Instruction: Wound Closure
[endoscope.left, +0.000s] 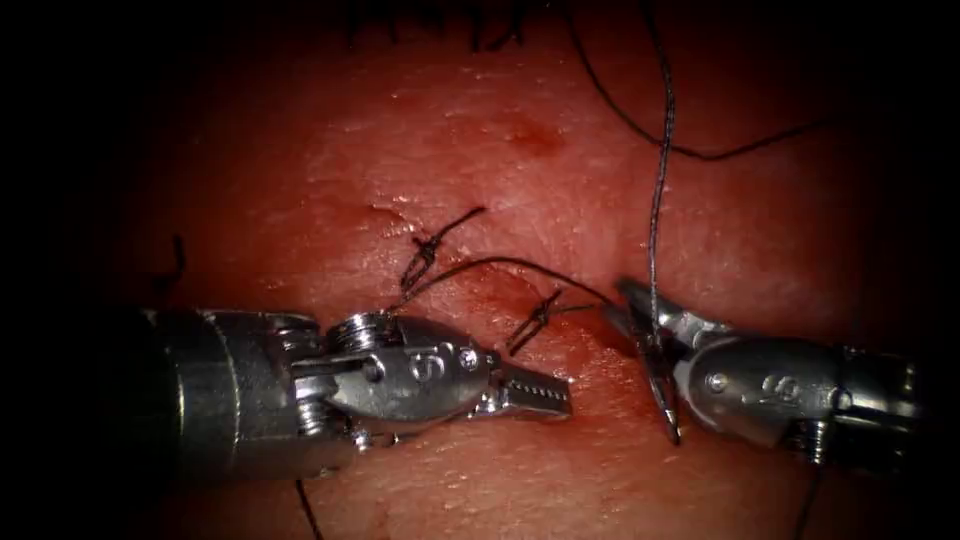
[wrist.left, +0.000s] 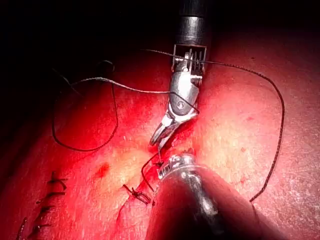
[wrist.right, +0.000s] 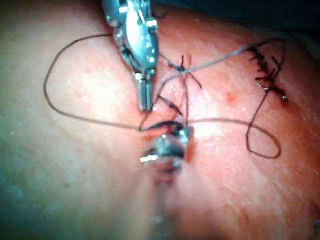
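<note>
Nearest the endoscope, the left claw (endoscope.left: 553, 397) is lying low over the tissue (endoscope.left: 300, 180), on the left side of the cut (endoscope.left: 497, 287). Its toothed jaws are sitting shut, and nothing is showing between them. In the right wrist view this same claw (wrist.right: 145, 98) is pointing down at the wound with its tip just beside a strand of thread (wrist.right: 75, 116), and I cannot tell whether the two are touching.

Across from it, on the right side of the cut, the right claw (endoscope.left: 648, 362) is reaching up and left, with the curved needle at its jaws hanging downward. The thread (endoscope.left: 657, 200) is running down from the far edge and passing by these jaws to the needle. In the left wrist view the right claw (wrist.left: 159, 138) is aiming at the wound, with thread draping over its body.

Just beyond the two tips, two knotted stitches (endoscope.left: 425, 250) are crossing the cut, their short ends sticking up. A dark strand is arching from the first knot over to the right claw.

Farther back, the thread is curving off to the right over bare tissue, and a row of earlier stitches (endoscope.left: 430, 25) is sitting at the far edge.

The needle is lying at the right claw's jaws.
</note>
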